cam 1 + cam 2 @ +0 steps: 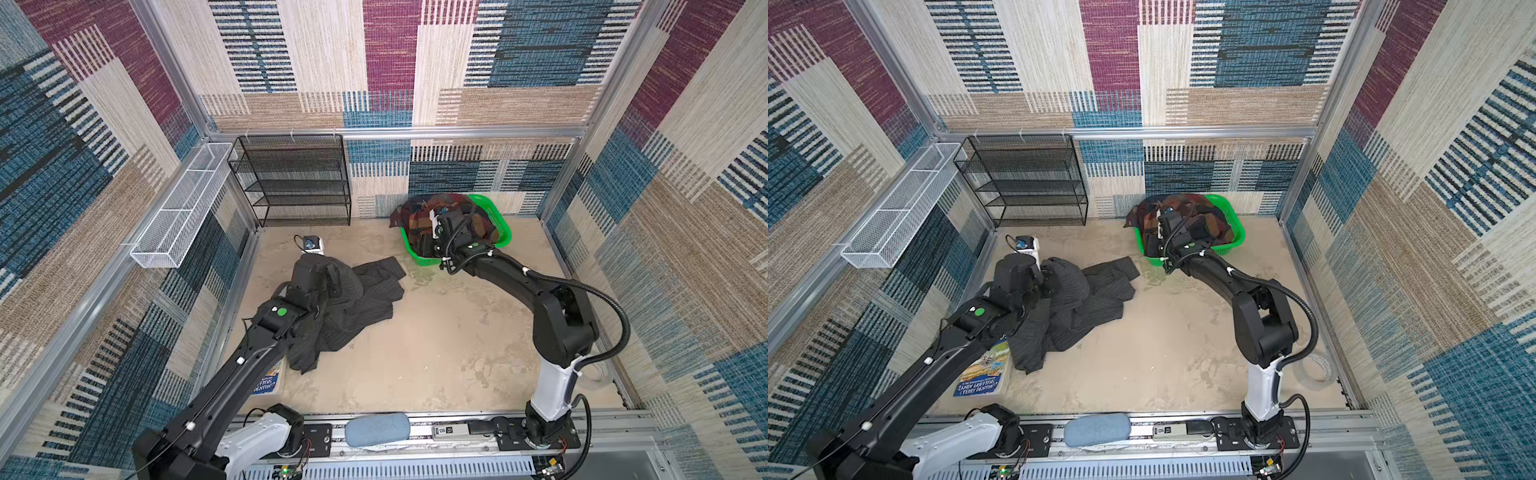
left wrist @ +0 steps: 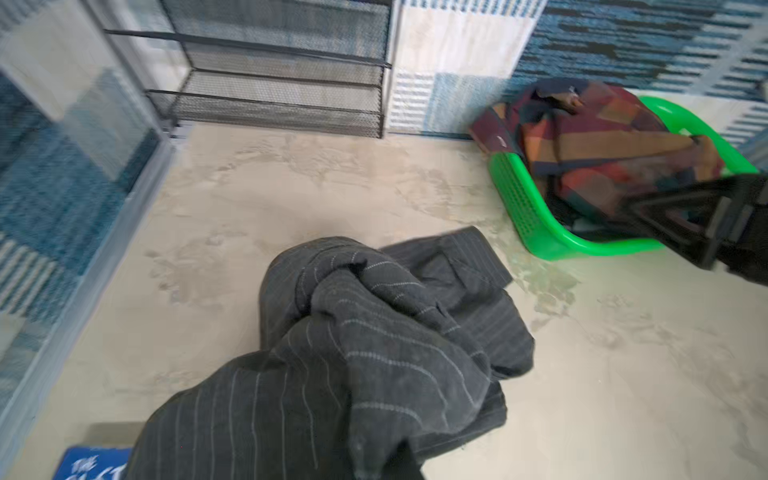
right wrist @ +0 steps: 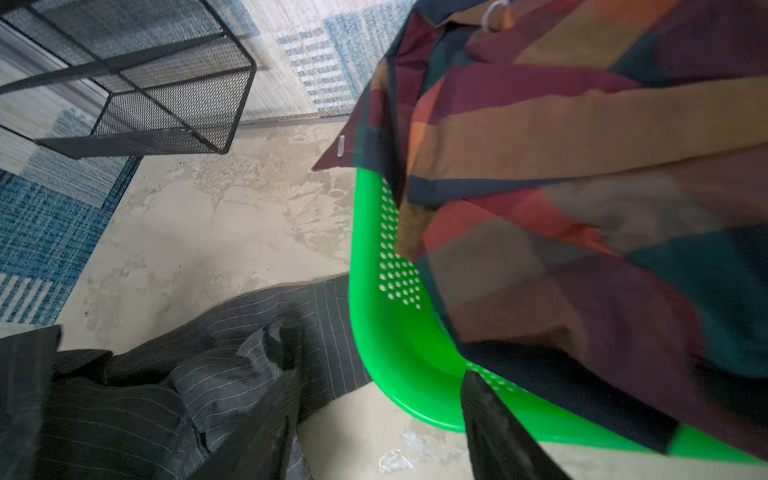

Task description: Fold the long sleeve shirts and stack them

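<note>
The charcoal pinstriped shirt (image 1: 365,299) (image 1: 1096,299) lies crumpled on the table's left half. One bunch of it rises to my left gripper (image 1: 320,270), which is shut on it. In the left wrist view that cloth (image 2: 374,332) covers the jaws entirely. The plaid shirt (image 1: 411,212) (image 2: 602,141) is heaped in the green basket (image 1: 494,216) at the back right and spills over its rim. My right gripper (image 3: 382,436) stands open at the basket's near-left corner (image 3: 386,332). Only table and rim show between its fingers, and the plaid cloth (image 3: 582,166) hangs just beside it.
A black mesh shelf (image 1: 295,178) stands against the back wall, and a white wire basket (image 1: 178,208) hangs on the left wall. The small white device (image 1: 311,244) behind the grey shirt is my left wrist camera. A book (image 1: 984,370) lies front left and a tape roll (image 1: 1316,368) front right.
</note>
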Controlling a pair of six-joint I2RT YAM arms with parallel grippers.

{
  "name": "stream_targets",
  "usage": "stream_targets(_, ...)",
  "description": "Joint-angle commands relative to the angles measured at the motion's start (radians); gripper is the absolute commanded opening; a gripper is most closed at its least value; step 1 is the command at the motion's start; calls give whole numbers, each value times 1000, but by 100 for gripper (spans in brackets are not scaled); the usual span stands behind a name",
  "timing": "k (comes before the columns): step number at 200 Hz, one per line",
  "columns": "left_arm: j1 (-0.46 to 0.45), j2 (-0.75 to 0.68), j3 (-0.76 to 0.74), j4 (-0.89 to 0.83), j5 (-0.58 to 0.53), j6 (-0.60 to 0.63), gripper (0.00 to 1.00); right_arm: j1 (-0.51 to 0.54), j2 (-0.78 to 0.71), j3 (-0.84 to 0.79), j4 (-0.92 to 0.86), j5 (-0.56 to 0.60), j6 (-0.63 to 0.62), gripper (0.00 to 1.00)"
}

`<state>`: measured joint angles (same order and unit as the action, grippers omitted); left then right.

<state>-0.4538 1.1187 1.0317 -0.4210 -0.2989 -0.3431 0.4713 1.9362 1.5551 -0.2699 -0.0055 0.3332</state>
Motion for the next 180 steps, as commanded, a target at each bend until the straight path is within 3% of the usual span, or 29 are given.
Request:
stream_targets(1, 0, 61, 30, 54, 205, -68, 30, 19, 84, 101, -63, 72, -48, 65)
stream_targets(37, 8, 53, 56, -15, 173, -84, 63, 32, 222, 246, -76, 98, -72, 67)
stream_targets(58, 16, 58, 102, -85, 173, -84, 72, 34, 304, 353, -124, 99, -84, 68)
stream_targets(125, 108, 5, 105, -121, 161, -100, 76, 28, 502, 597, -246, 168, -103, 61)
stream_targets(180, 145, 2, 77, -115, 179, -109, 76, -63, 468, 532, -194, 190, -49, 51)
